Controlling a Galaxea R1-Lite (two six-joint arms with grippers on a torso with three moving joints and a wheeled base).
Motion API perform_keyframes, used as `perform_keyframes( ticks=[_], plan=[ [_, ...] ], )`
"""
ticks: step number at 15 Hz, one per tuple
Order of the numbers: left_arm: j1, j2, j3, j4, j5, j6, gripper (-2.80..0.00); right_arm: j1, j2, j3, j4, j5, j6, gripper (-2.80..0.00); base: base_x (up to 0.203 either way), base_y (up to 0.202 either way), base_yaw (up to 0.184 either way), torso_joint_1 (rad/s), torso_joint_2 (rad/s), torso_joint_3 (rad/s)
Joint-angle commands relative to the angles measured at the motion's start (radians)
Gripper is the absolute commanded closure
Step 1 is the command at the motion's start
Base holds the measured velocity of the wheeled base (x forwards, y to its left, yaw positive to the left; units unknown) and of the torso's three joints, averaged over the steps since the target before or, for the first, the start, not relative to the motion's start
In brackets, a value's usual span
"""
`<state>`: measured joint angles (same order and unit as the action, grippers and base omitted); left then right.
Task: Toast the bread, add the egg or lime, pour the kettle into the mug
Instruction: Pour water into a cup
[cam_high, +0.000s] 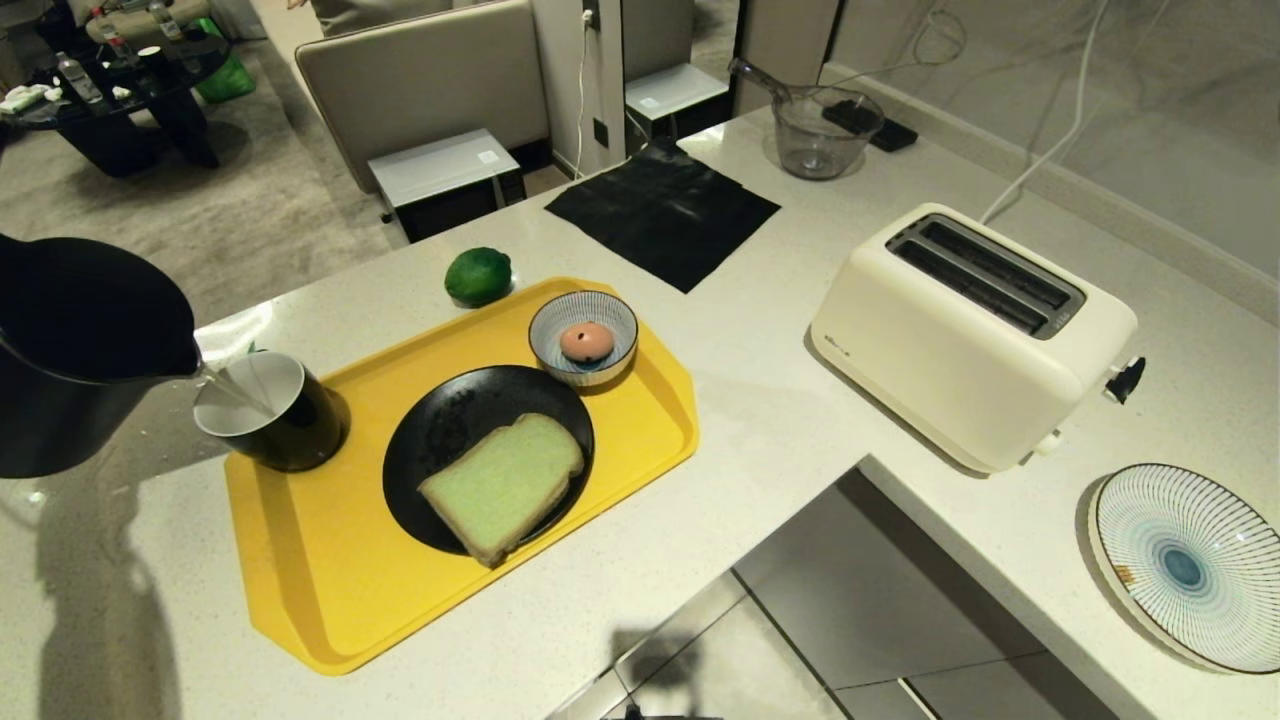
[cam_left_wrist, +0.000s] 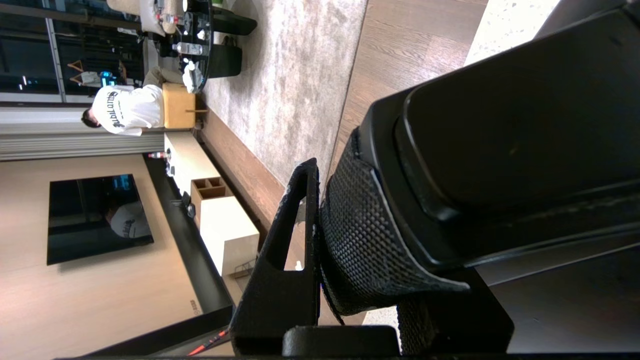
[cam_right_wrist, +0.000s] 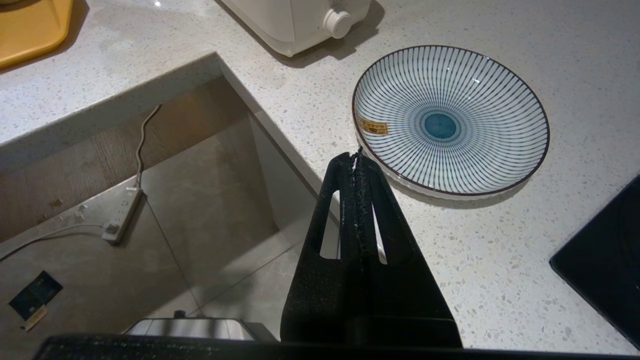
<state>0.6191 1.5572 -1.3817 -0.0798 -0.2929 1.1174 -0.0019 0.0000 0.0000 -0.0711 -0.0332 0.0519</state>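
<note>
**Kettle tipped over the mug, left pincer on its handle**

We see the large matte black jug-shaped kettle (cam_high: 85, 350) held tilted at the left edge of the head view, its spout just above the rim of the short glossy black mug with a white inside (cam_high: 268, 410); a thin stream of water runs from spout to mug. In the left wrist view, the left pincer (cam_left_wrist: 320, 220) is clamped on the kettle's (cam_left_wrist: 500, 135) textured black handle, one finger (cam_left_wrist: 287, 250) visible on the near side of it. The mug stands on the yellow plastic tray (cam_high: 330, 590), just beyond the kettle's spout from the pincer. Farther along the tray we find the round black plate (cam_high: 440, 430) bearing the thick pale-green slice of bread (cam_high: 503, 485), and past it the blue-and-white striped bowl (cam_high: 583, 338) holding the small salmon-pink egg (cam_high: 587, 341). The glossy dark-green lime (cam_high: 478, 275) lies on the speckled white counter (cam_high: 780, 400), just off the tray's far edge. The cream two-slot toaster (cam_high: 970, 335) stands well apart to the right.

The right pincer (cam_right_wrist: 358, 157) hangs with its fingers pressed together and empty, over the counter edge, near a blue-and-white striped plate (cam_right_wrist: 450, 120).
</note>
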Motion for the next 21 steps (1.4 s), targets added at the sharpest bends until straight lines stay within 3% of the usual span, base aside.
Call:
perform_keyframes(
  ticks=[1,21],
  plan=[
    [0.001,0.000,0.001,-0.002,-0.002,0.005,0.00,0.000,0.002,0.026,-0.001,-0.001,0.000,0.00,0.000,0.000,0.000,0.000,0.00,0.000],
    [0.002,-0.005,-0.005,-0.002,0.005,-0.002,0.00,0.000,0.002,0.026,-0.001,-0.001,0.000,0.00,0.000,0.000,0.000,0.000,0.00,0.000]
  ],
)
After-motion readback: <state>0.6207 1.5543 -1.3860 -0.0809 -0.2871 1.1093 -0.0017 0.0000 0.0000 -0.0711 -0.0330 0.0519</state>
